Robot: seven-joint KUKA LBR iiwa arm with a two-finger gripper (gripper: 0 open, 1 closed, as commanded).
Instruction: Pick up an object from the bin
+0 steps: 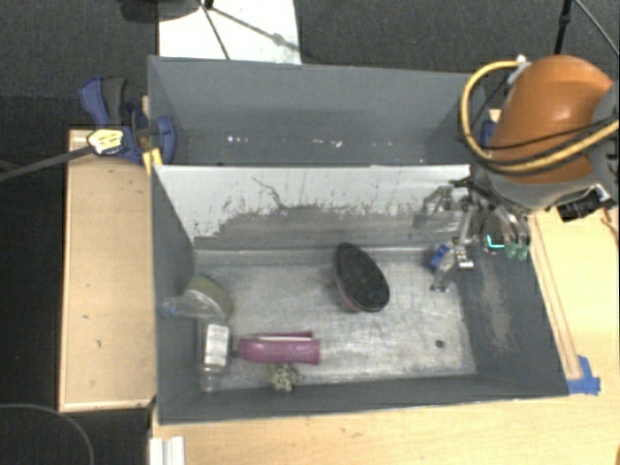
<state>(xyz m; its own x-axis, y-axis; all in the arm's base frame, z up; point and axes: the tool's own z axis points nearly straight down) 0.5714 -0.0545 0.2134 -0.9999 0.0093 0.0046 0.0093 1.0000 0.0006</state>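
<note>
The pincer [449, 267] hangs low at the right of the grey bin [310, 105], close to the far right corner of its floor, under the arm's orange cover [547, 114]. Whether it is apart or together I cannot tell, and nothing can be seen gripped in it. A small blue bit sits right beside it; it may belong to the robot. The nearest thing is a black oval brush [362, 279], just to the left at mid-floor, lying free and so the likeliest pick. The rest lies well apart in the lower left of the frame: a magenta tube [281, 349], a small clear bottle [213, 347], a clear cup on its side [199, 300] and a speckled lump [283, 378].
</note>
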